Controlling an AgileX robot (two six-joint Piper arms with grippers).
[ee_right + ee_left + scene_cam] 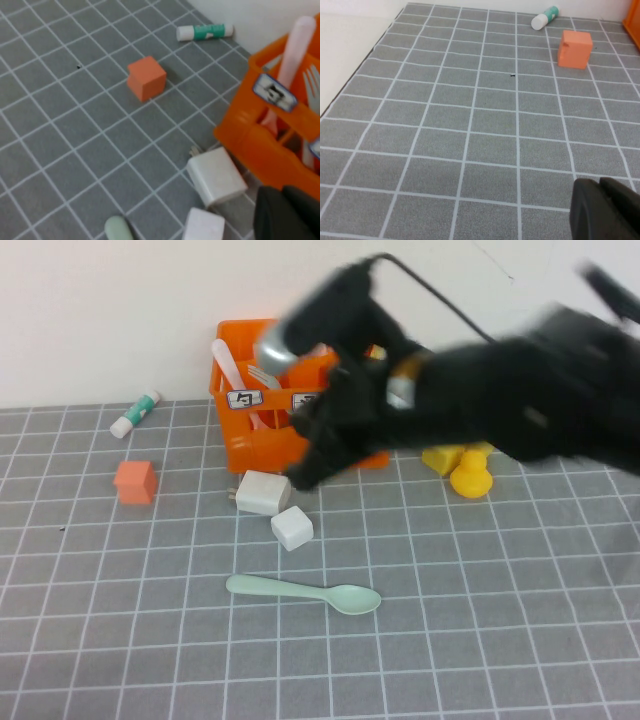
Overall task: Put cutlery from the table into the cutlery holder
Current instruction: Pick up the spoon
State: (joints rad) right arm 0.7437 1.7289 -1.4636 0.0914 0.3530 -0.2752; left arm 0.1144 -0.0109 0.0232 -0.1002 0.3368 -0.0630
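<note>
The orange cutlery holder (255,435) stands at the back of the table (480,620). A pale pink spoon (228,364) and a grey fork (262,374) stand upright inside it; both also show in the right wrist view, the pink spoon (295,47) and the fork (313,82) in the holder (260,145). A mint-green spoon (305,591) lies flat on the table in front. My right gripper (300,478) hangs blurred just in front of the holder, its jaws shut on nothing (283,192). My left gripper (600,184) is shut and empty over bare table.
A white charger block (262,492) and a white cube (292,528) lie between the holder and the green spoon. An orange cube (135,481) and a glue stick (135,414) sit to the left. A yellow duck (470,476) is right of the holder.
</note>
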